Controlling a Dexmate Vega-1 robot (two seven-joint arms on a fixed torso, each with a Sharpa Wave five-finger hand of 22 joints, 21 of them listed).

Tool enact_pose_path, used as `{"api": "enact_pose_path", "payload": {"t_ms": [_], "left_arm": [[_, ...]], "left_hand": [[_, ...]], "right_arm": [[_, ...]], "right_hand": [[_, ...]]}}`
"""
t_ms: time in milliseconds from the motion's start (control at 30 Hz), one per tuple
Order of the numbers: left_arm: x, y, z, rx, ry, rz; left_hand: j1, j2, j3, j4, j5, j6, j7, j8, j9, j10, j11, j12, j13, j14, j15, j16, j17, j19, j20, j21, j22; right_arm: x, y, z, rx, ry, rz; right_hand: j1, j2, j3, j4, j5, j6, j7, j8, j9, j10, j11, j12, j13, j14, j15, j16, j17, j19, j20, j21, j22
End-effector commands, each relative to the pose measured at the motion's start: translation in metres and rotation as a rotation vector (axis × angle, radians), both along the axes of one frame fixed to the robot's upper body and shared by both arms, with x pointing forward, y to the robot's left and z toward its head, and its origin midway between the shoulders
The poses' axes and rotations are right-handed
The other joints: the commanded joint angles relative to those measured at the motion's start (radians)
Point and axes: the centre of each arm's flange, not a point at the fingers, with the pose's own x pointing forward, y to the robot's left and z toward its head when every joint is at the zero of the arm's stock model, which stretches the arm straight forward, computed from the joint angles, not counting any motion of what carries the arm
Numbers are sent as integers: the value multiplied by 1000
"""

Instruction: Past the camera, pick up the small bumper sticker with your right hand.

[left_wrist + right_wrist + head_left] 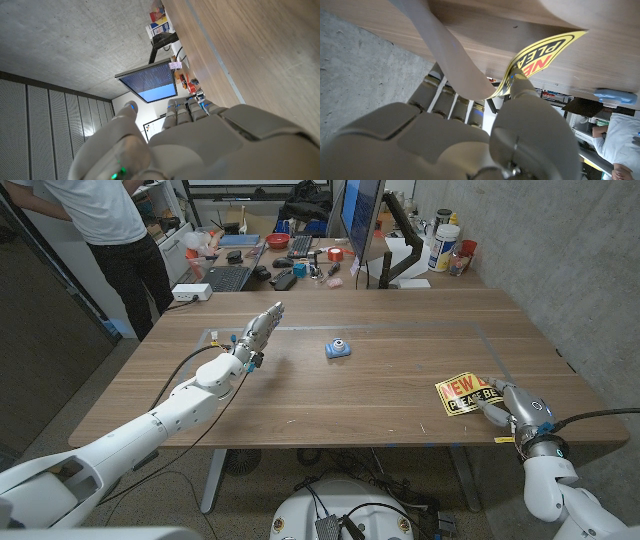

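Observation:
The small yellow bumper sticker (462, 394) with red letters is near the table's right front edge. My right hand (512, 406) pinches its right end between thumb and a finger. In the right wrist view the sticker (540, 55) curls up off the wood, caught between my fingers (451, 55). A small blue toy camera (339, 348) sits in the middle of the table, left of the sticker and farther back. My left hand (258, 333) hovers over the table's left part with fingers stretched out and nothing in it; the left wrist view shows its back (210, 140).
A person (110, 230) stands at the back left. Behind the wooden table (400, 320) a second desk holds a monitor (362, 215), keyboard, laptop and clutter. A concrete wall runs along the right side.

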Motion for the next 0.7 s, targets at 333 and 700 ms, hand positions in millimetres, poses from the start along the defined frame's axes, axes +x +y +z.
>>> {"api": "enact_pose_path", "payload": {"t_ms": [333, 700], "left_arm": [[1, 4, 1, -11, -5, -2], [3, 4, 2, -12, -6, -9]], "left_hand": [[4, 11, -2, 1, -2, 6, 1, 2, 4, 0, -8, 7, 3, -11, 0, -1, 6, -1, 5, -1, 4], [4, 11, -2, 0, -2, 5, 1, 2, 4, -1, -7, 6, 3, -11, 0, -1, 6, -1, 5, -1, 4]], "right_arm": [[-7, 4, 20, -38, -50, 2], [-11, 5, 26, -49, -74, -5]], "right_hand": [[-1, 9, 1, 7, -10, 14, 0, -1, 4, 13, -1, 10, 3, 17, 1, -4, 1, 3, 1, -6, 3], [1, 10, 2, 6, -13, 14, -1, -3, 4, 14, -1, 9, 3, 20, -1, -7, 1, 3, 1, -7, 3]]}}
